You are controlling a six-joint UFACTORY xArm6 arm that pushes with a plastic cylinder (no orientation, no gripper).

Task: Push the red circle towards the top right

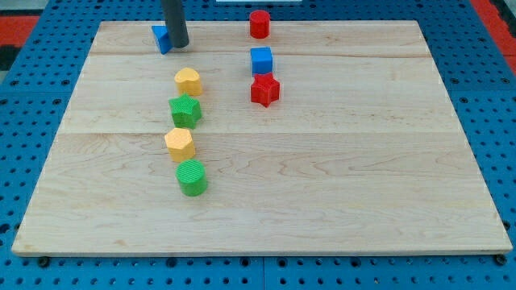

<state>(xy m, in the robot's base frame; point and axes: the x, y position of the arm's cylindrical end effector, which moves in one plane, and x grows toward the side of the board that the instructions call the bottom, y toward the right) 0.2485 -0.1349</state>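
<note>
The red circle (259, 23) sits at the view's top edge of the bench (339, 185), right of centre, touching nothing. Below it lie a blue cube (261, 60) and red star (264, 89). My tip (177, 46) rests well left of the circle, against a blue block (161, 38), so it must likely come round first. There are no fingers to open or close.

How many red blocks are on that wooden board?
2. The red circle sits at the view's top edge, right of my tip. The red star lies lower, just below the blue cube. No other red block shows.
</note>
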